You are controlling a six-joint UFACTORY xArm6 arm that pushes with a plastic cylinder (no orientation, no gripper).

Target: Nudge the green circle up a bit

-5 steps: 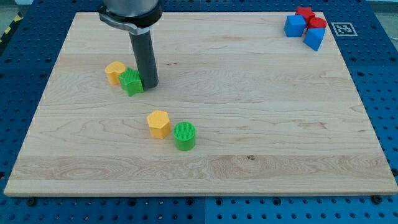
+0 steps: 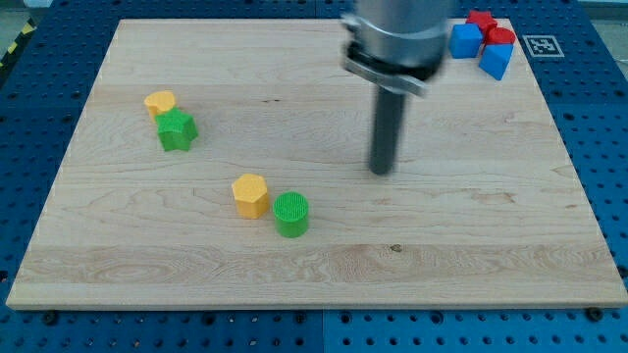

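- Inspecting board: pale wooden table top (image 2: pixel 471 245) lying on a blue perforated base (image 2: pixel 29 118).
- Located task item: green ribbed circle block (image 2: pixel 291 214), low on the board and left of centre, touching or just beside a yellow hexagonal block (image 2: pixel 251 195) on its left.
- Found my tip (image 2: pixel 381 171) up and to the view's right of the green circle, well apart from it, touching no block.
- Noted motion blur on the rod's upper body; lower end sharp enough to place.
- No pincer fitted: plain dark rod only, so nothing to spread, press together or pinch.
- Judged tip badly placed for the task: an upward nudge calls for contact on the circle's lower edge, hence a path round to below it.
- Judged approach from the view's right the safer one, the yellow neighbour blocking the left side.
- Risk: off-centre contact likely to send the round block sideways into the yellow hexagon.
- Other items, well apart from the work: small yellow block (image 2: pixel 159 102) touching a green star-like block (image 2: pixel 178 129) at upper left; cluster of blue blocks (image 2: pixel 466 41) and red blocks (image 2: pixel 499 36) in the top right corner, beside a printed marker tag (image 2: pixel 541 45).
- Task step not yet done.
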